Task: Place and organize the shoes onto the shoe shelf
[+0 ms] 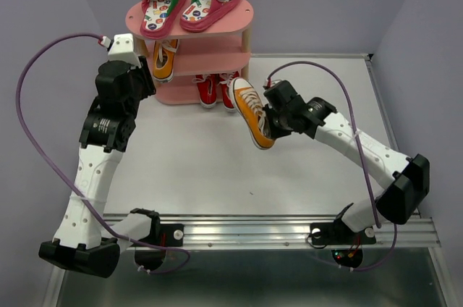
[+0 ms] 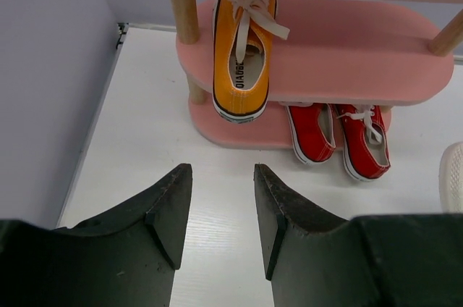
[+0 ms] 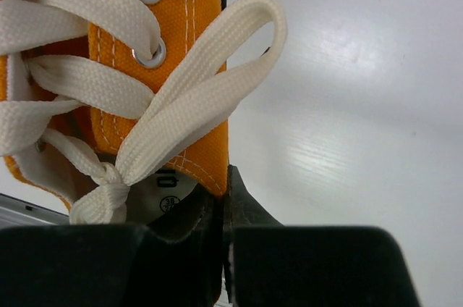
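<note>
The pink shoe shelf (image 1: 246,21) stands at the back. Two pink flip-flops (image 1: 189,4) lie on its top board. One orange sneaker (image 1: 164,59) sits on the middle board at the left, also in the left wrist view (image 2: 242,57). Two red sneakers (image 1: 215,90) stand on the bottom board (image 2: 340,133). My right gripper (image 1: 269,124) is shut on the side wall of the second orange sneaker (image 1: 252,111) and holds it above the table in front of the shelf; its laces fill the right wrist view (image 3: 145,75). My left gripper (image 2: 221,177) is open and empty, left of the shelf.
Purple walls close the left, back and right sides. The white table (image 1: 202,169) extends in front of the shelf. A metal rail (image 1: 275,231) runs along the near edge by the arm bases.
</note>
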`<state>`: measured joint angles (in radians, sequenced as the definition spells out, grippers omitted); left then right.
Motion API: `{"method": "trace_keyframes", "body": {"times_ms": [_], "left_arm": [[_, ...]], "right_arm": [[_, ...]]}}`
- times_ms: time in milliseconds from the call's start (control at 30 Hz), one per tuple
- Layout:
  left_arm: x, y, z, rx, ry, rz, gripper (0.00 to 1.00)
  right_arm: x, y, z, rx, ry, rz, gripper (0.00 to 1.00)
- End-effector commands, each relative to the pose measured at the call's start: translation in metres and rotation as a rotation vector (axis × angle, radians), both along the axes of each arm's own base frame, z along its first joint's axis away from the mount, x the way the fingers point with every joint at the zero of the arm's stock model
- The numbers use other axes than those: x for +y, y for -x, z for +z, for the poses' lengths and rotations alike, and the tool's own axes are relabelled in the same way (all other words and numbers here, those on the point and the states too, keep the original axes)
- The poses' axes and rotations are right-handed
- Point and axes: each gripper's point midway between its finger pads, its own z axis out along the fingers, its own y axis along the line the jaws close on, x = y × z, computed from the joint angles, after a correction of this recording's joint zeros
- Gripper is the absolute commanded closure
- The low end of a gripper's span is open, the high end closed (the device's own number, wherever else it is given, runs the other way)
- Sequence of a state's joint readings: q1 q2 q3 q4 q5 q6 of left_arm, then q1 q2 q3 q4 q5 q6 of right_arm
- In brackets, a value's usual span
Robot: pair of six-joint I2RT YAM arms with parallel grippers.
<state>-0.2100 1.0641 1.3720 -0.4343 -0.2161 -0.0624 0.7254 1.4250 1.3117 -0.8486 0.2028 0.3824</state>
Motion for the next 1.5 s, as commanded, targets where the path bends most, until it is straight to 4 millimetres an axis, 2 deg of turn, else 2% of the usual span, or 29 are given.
{"method": "trace_keyframes", "body": {"times_ms": [0, 67, 167, 200, 467, 500, 533, 567, 767, 1000, 1167, 1467], "left_arm": [[0.012, 0.010, 0.039, -0.104, 0.012, 0.057, 0.49], [0.014, 0.013, 0.042, -0.110, 0.011, 0.070, 0.49], [0.018, 0.018, 0.049, -0.128, 0.010, 0.084, 0.49], [0.020, 0.021, 0.051, -0.131, 0.008, 0.090, 0.49], [0.023, 0.025, 0.054, -0.136, -0.007, 0.097, 0.49], [0.023, 0.025, 0.054, -0.136, -0.009, 0.096, 0.49], [0.023, 0.026, 0.054, -0.136, -0.009, 0.096, 0.49], [0.023, 0.026, 0.054, -0.136, -0.011, 0.094, 0.49], [0.024, 0.027, 0.050, -0.126, -0.017, 0.095, 0.49], [0.025, 0.027, 0.047, -0.119, -0.025, 0.100, 0.49], [0.027, 0.028, 0.046, -0.118, -0.030, 0.105, 0.49], [0.030, 0.032, 0.045, -0.115, -0.039, 0.118, 0.49]], "right_arm": [[0.032, -0.040, 0.048, -0.139, -0.034, 0.043, 0.99], [0.050, -0.066, 0.066, -0.191, -0.055, 0.027, 0.99], [0.069, -0.090, 0.078, -0.224, -0.075, 0.014, 0.99], [0.080, -0.105, 0.083, -0.240, -0.083, 0.002, 0.99], [0.124, -0.166, 0.092, -0.302, -0.102, -0.056, 0.99], [0.128, -0.172, 0.103, -0.331, -0.124, -0.061, 0.99], [0.130, -0.175, 0.093, -0.320, -0.109, -0.061, 0.99], [0.136, -0.181, 0.092, -0.328, -0.118, -0.061, 0.99], [0.151, -0.197, 0.089, -0.354, -0.156, -0.077, 0.99], [0.164, -0.211, 0.105, -0.419, -0.231, -0.088, 0.99], [0.173, -0.220, 0.102, -0.433, -0.256, -0.093, 0.99], [0.181, -0.231, 0.105, -0.472, -0.297, -0.110, 0.99]]}}
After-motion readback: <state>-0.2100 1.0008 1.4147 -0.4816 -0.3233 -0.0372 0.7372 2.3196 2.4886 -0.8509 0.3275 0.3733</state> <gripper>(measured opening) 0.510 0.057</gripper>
